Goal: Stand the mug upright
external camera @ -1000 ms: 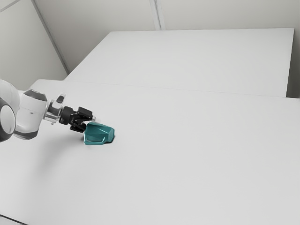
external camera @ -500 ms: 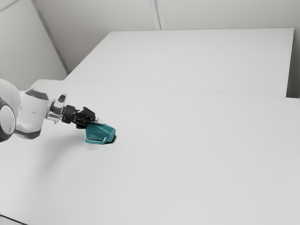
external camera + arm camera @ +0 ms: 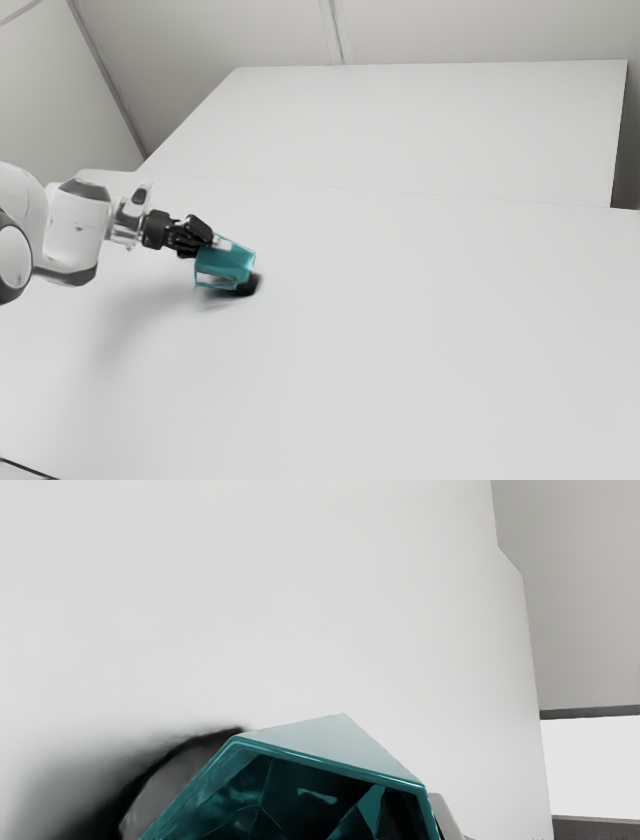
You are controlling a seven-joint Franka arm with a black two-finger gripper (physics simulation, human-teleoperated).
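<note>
Rising with your tool [image 3: 213, 245] since the earlier frame, the teal mug [image 3: 228, 265] is hanging tilted over the worktop [image 3: 420, 330], wall clenched, probably needing slow mouth-up turning and a level base before release.

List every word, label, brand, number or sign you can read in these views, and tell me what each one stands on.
There are none to list: I can read no text on the teal mug, the black gripper or the white table.
Any marking on the arm is too small to read.
</note>
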